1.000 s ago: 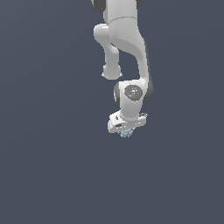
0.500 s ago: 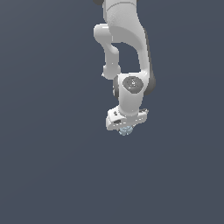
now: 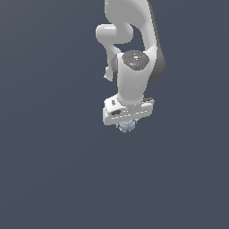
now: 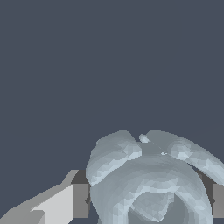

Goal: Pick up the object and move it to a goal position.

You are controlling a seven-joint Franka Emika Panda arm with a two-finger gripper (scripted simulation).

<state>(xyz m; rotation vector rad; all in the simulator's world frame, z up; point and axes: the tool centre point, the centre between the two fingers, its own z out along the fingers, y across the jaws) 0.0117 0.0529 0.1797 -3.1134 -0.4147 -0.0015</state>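
The object (image 3: 126, 126) is a small pale blue-grey knobbly piece, showing just under the white hand in the exterior view. The white arm comes down from the top of that view and the gripper (image 3: 126, 125) is shut on the object, with its fingers mostly hidden behind the hand. In the wrist view the object (image 4: 148, 179) fills the space between the two dark finger pads (image 4: 80, 199), which press against its sides. The gripper (image 4: 148, 201) holds it over a plain dark grey surface.
A flat dark blue-grey floor (image 3: 49, 170) fills both views. No other object, container or edge shows.
The arm has shifted slightly toward the top of the exterior view with the object still in its grip. The wrist has turned a little.
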